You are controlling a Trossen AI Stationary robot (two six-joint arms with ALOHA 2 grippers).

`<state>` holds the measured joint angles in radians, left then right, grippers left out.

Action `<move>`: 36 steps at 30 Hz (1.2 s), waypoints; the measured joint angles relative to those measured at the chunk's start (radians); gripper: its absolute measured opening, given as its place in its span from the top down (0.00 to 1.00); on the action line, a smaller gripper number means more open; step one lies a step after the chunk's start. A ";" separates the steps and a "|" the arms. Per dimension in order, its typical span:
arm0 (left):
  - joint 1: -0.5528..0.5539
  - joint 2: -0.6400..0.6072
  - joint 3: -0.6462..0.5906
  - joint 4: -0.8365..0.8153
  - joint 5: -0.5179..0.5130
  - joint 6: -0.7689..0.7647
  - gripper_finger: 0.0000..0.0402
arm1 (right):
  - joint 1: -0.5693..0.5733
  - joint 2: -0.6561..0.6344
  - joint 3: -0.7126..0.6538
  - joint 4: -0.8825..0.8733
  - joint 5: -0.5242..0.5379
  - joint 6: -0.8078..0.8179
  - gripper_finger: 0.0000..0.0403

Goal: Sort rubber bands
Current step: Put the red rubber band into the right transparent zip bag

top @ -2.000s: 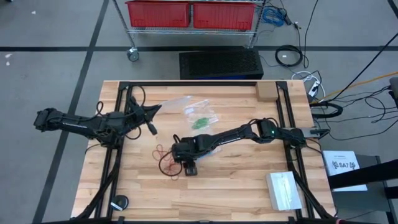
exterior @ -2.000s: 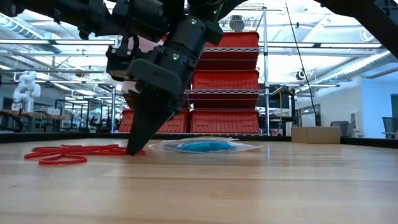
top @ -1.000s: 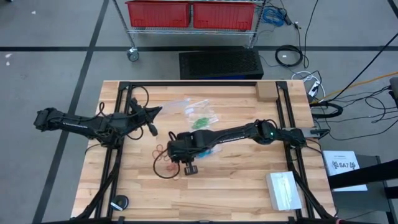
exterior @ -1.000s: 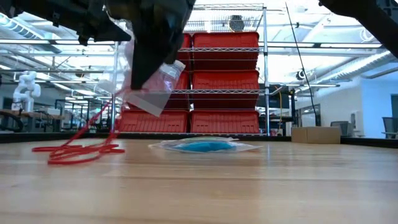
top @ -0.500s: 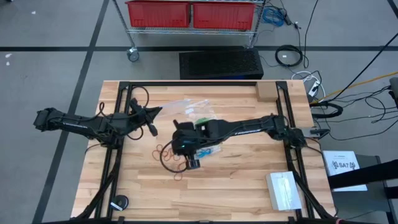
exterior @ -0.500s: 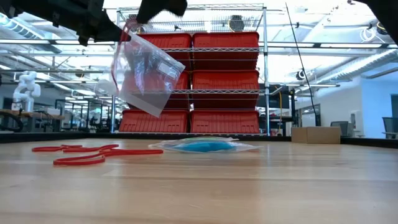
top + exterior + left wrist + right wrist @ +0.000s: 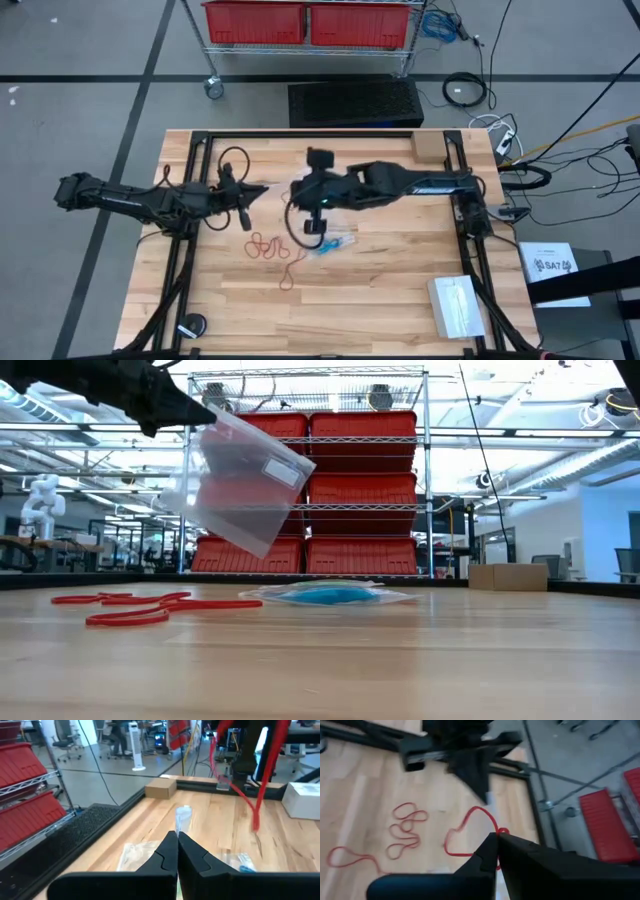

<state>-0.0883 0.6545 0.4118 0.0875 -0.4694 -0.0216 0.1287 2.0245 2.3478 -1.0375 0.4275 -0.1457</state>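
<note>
Several red rubber bands (image 7: 264, 245) lie loose on the wood, also in the low view (image 7: 130, 610). My right gripper (image 7: 312, 224) hangs above the table's middle, shut on one red band (image 7: 470, 822). My left gripper (image 7: 246, 195) is held up over the left half, shut on a clear plastic bag (image 7: 240, 485) that hangs from it. Blue rubber bands (image 7: 325, 595) lie inside another clear bag flat on the table (image 7: 335, 243). My left gripper pinches the clear bag's upper edge (image 7: 182, 820) between its two shut fingers, coming level from the table's left. The bag hangs tilted below the fingers, clear of the table. My right gripper pinches one spot of the red band's loop (image 7: 496, 831) between its shut fingertips. The band hangs below as a slack loop (image 7: 255, 807), lifted clear of the table.
Another clear bag lies flat on the far middle of the table. A cardboard box (image 7: 428, 148) sits at the far right corner, a white box (image 7: 458, 305) at the near right, a black round thing (image 7: 190, 326) at the near left.
My right gripper has risen and gone toward the table's far edge, still shut, taking one red band up with it. The other red bands, drawn up a second ago, have dropped back and lie flat on the table.
</note>
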 joint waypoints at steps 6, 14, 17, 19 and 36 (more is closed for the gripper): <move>0.000 0.007 0.000 0.008 0.013 0.000 1.00 | 0.001 -0.032 0.000 -0.004 0.042 -0.019 0.99; 0.000 0.007 0.000 0.018 0.076 0.001 1.00 | -0.004 -0.032 0.000 -0.026 0.106 -0.028 0.99; 0.000 0.007 0.000 0.019 0.086 0.001 1.00 | -0.010 -0.032 0.000 -0.031 0.105 -0.027 0.99; 0.000 0.007 0.000 0.028 0.087 0.001 1.00 | -0.013 -0.032 0.000 -0.032 0.105 -0.027 0.99; 0.000 0.007 0.000 0.063 0.120 0.002 1.00 | -0.018 -0.032 0.000 -0.044 0.151 -0.031 1.00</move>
<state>-0.0883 0.6617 0.4118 0.1509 -0.3492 -0.0196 0.1104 1.9923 2.3482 -1.0813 0.5785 -0.1768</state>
